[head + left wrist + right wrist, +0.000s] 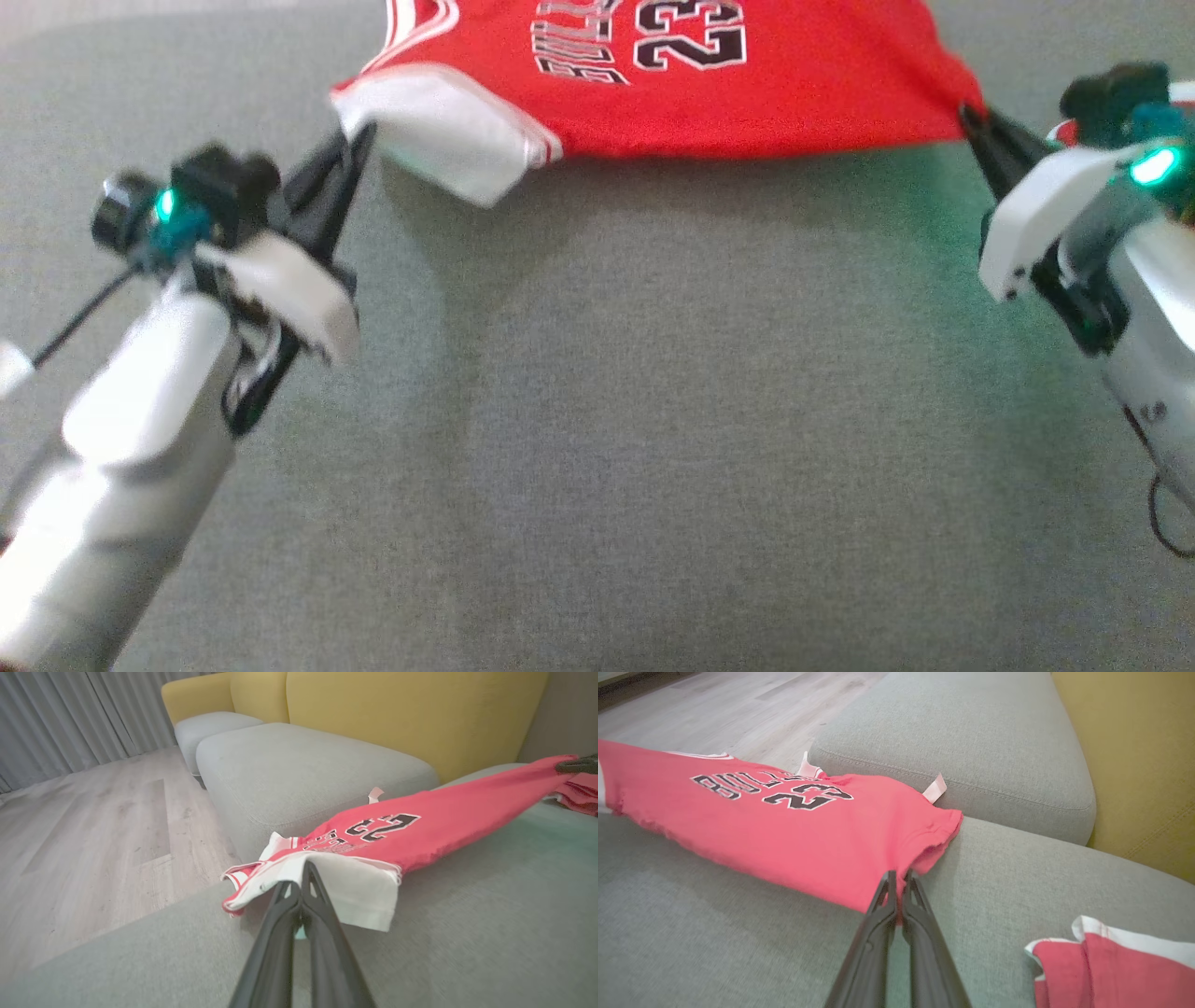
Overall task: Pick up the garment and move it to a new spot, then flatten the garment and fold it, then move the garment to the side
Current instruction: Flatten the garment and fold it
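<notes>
Red jersey (pixel 747 84) hung stretched between my two grippers, near edge lifted off the grey sofa cushion (pixel 597 420), shadow under it. My left gripper (pixel 353 149) was pinched tight on the white-trimmed corner at 10 o'clock in the head view. My right gripper (pixel 973 119) was clamped on the opposite red corner at 2 o'clock. Long axis of the jersey ran 9-to-3 across me, taut along the near edge. The rest ran out toward 12, and I couldn't tell if the far edge touched the cushion. One arm per end, neither nearer. I judged this as the carry step, set-down next: both arms would need the same heading or the span slackens or slips a grip. A second red garment (pixel 1111 961) lay at 4 o'clock of my right fingers, near, a possible snag
</notes>
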